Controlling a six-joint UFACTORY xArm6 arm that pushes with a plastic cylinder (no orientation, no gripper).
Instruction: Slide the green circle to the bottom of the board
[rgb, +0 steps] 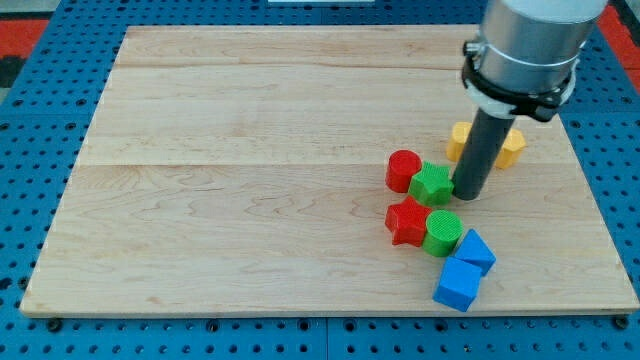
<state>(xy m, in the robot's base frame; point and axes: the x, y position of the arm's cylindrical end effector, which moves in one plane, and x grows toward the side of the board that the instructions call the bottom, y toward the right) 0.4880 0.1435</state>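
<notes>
The green circle (442, 232) is sitting low on the table (250, 200), touching the red star (407, 221) and a blue block (474, 250). My tip (467, 195), carrying no pincer, is standing beside the green star (432, 184), with the rod hiding part of the yellow blocks (510, 147).

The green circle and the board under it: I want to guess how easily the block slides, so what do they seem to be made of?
The green circle looks like moulded or printed plastic, matte, with faint ridges on its top; which of the two I cannot tell. The board looks like pale wood in glued planks, with visible grain, seams and a smooth satin finish. My tip sits near the circle, beside the green star.
</notes>
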